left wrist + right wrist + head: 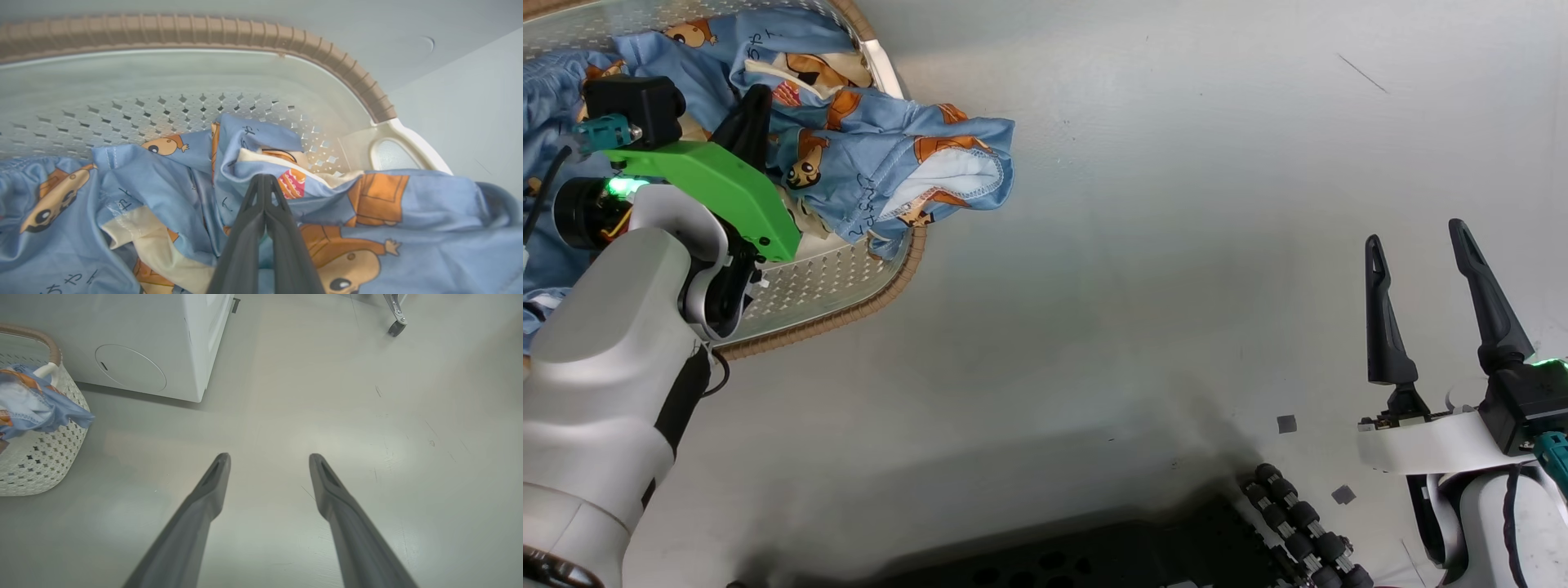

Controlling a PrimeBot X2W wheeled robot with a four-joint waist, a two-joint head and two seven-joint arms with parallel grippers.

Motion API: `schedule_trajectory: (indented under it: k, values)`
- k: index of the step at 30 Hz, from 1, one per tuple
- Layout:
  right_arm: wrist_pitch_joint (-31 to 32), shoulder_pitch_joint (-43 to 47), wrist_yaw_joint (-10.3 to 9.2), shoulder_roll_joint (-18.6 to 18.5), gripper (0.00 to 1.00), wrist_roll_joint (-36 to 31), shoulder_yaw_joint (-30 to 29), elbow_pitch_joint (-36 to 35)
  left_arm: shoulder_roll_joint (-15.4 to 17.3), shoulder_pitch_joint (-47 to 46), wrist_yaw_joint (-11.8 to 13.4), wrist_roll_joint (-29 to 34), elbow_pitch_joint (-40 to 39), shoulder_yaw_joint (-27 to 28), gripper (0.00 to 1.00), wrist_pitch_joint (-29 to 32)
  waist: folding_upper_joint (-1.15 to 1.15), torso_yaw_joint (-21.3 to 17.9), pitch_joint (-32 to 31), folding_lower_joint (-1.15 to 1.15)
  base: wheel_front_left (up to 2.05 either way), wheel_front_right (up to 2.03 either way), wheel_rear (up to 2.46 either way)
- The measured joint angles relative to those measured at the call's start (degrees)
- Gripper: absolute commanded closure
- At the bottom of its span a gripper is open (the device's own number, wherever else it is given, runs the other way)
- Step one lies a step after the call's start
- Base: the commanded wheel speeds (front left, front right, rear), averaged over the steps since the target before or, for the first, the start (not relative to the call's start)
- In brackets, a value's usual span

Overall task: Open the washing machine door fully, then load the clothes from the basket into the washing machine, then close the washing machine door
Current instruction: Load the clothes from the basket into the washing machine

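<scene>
Left side: silver-grey forearm shell (613, 359), black seam (674, 408), bright green wrist plate (719, 184), black camera box (637, 102), teal connector (605, 131), green LED glow (621, 186). Right gripper (1415, 230): two long dark slotted fingers (1494, 310), white bracket (1429, 445).

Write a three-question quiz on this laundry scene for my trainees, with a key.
1. True or false: the right tool is shut.
2. Where are the clothes? A: in the basket, partly over its rim. B: clamped in the right tool. C: stretched between both tools.
3. Fill in: the left tool is ___ among the clothes.
Key: 1 false; 2 A; 3 shut.
</scene>
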Motion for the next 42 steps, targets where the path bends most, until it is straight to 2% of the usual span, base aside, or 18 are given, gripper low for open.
schedule_trajectory:
  k: [17,26,37,38,39,41,42]
  values:
    - [0.0,-0.2,-0.07,-0.2,0.0,0.0,0.6,0.0,0.1,-1.0,0.0,-2.4,1.3,-1.9,1.0,-1.8,0.0,0.4,0.0,0.0,0.0,0.0,0.0]
    - [0.0,-3.3,0.02,-0.2,0.0,0.0,1.2,0.4,0.1,-1.1,0.0,-3.8,1.2,-2.4,1.0,-3.8,0.0,1.3,-0.3,0.0,0.0,0.0,0.0]
    - [0.0,-6.6,0.09,-0.5,0.0,0.0,1.2,3.6,-1.8,3.6,0.0,-5.3,0.4,-3.8,1.0,-6.4,0.0,3.9,-4.6,0.0,0.0,0.0,0.0]
    - [0.0,-6.7,0.1,-0.5,0.0,0.0,1.2,4.0,-1.8,4.4,0.0,-5.4,0.5,-3.8,0.97,-6.5,0.0,4.2,-5.2,0.0,0.0,0.0,0.0]
    - [0.0,-6.9,0.2,-0.6,0.0,0.0,1.2,4.4,-1.8,5.0,0.0,-5.4,0.6,-3.7,0.78,-6.5,0.0,4.4,-5.8,0.0,0.0,0.0,0.0]
    - [0.0,-7.2,0.55,-0.8,0.0,0.0,1.2,5.2,-1.9,6.0,0.0,-5.4,1.1,-3.5,0.56,-6.5,0.0,5.0,-7.2,0.0,0.0,0.0,0.0]
    - [0.0,-7.4,0.57,-0.9,0.0,0.0,1.2,5.4,-1.9,6.4,0.0,-5.4,1.4,-3.4,0.43,-6.5,0.0,5.3,-7.9,0.0,0.0,0.0,0.0]
